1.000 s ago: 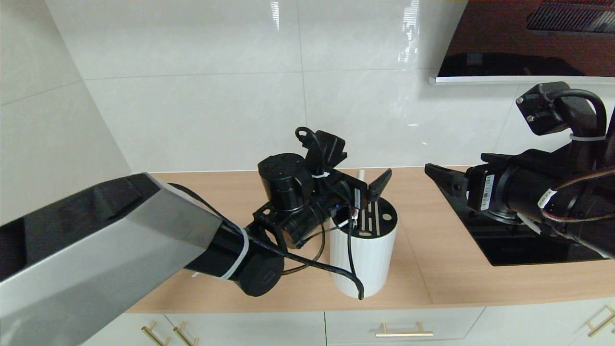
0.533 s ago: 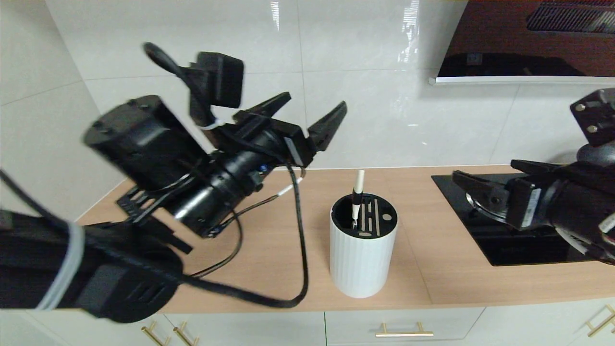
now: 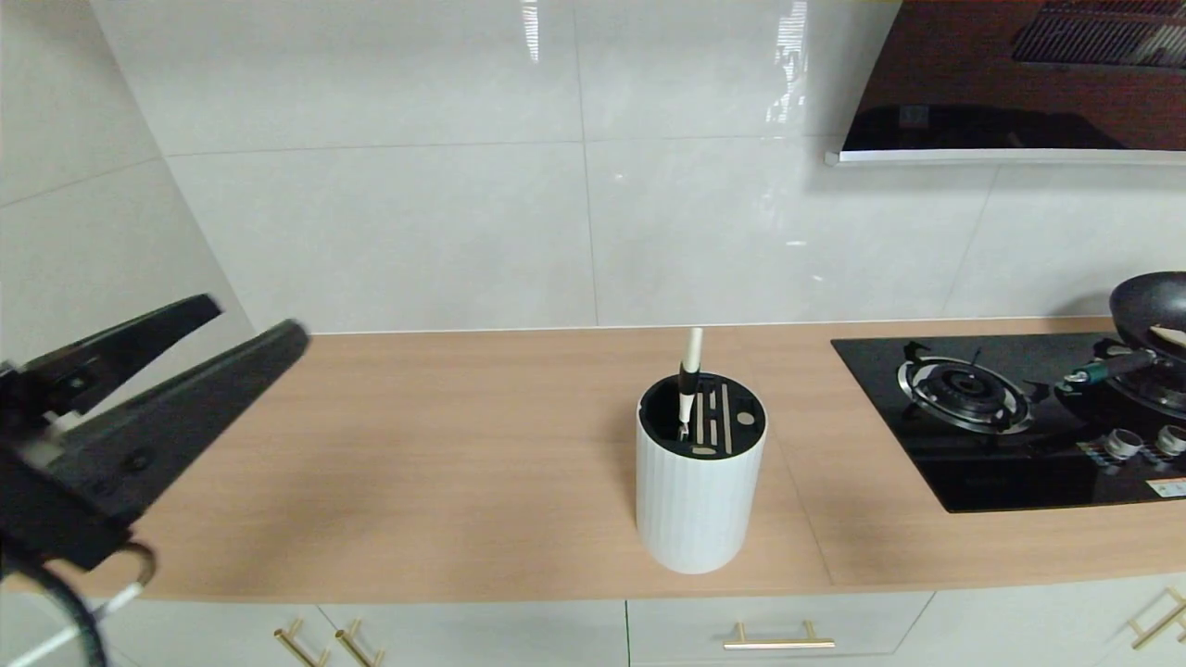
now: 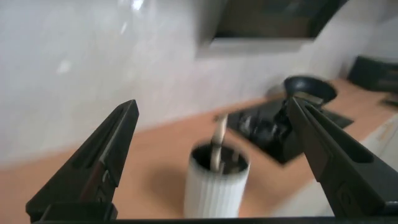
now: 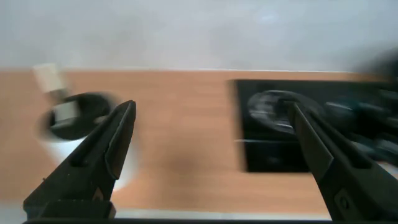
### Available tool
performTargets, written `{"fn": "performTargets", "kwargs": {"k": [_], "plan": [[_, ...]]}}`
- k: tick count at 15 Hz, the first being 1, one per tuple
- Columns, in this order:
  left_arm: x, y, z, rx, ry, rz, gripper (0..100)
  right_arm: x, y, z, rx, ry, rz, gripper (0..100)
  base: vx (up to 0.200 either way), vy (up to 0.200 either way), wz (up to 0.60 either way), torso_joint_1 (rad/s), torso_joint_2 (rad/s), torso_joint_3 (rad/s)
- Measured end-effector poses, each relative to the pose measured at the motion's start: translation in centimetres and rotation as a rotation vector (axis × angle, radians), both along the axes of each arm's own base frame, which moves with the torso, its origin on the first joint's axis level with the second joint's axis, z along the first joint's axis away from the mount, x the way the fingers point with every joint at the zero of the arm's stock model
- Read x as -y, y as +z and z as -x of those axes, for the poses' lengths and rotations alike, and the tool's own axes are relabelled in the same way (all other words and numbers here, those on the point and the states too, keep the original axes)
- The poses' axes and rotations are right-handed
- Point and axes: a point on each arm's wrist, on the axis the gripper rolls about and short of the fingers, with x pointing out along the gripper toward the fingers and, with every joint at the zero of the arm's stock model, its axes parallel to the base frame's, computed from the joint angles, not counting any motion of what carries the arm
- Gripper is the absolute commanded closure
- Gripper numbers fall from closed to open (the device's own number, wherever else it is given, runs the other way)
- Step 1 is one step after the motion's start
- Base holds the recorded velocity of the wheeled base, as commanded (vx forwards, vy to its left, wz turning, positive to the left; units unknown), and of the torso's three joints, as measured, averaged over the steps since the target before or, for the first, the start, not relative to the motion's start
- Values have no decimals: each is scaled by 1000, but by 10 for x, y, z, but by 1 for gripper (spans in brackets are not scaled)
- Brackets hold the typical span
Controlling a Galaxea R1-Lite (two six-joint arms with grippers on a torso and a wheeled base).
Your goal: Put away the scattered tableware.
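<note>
— On the wooden counter (image 3: 463,463), what stands there?
— A white round holder (image 3: 700,491). One piece of tableware (image 3: 690,361) sticks out of it.
— Which way does it point?
— Its long side goes up and down, almost straight. The white handle end points up. The other end goes down into the left side of the holder's top. I cannot tell if it is a fork or a spoon.
— Where is the left pincer (image 3: 255,321)?
— Way off to the holder's left, close to the head camera. It is well apart from the piece of tableware and does not touch it.
— Is it open?
— Yes. Its two black fingers are spread wide, and nothing is between them.
— And the right pincer (image 5: 211,111)?
— Its fingers are spread wide too, and they hold nothing. Past them I see the counter, with the holder on one side and the black stove (image 5: 292,134) on the other.
— What does the head view tell us?
— It looks down on the holder's top. So the thin slots (image 3: 718,417) next to the round hole show, and you can see which hole the piece of tableware sits in.
— And the left wrist view?
— It sees the holder from the side, all blurry. The white handle pokes up in the gap between the open fingers, farther off. A dark pan (image 4: 310,88) sits on the stove behind it.
</note>
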Motion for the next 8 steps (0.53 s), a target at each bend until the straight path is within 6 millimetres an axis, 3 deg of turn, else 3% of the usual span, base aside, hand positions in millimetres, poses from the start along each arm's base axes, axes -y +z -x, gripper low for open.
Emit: {"fn": "performTargets", "kwargs": {"k": [4,8], "plan": [[-42,-23,70,-21,165,14,0,19,-26,55,39,-153,42,0,0,0,0,0,0,0],[-52,-63,125,-39,251,6,0,24,-48,95,70,-256,61,0,0,0,0,0,0,0]]}}
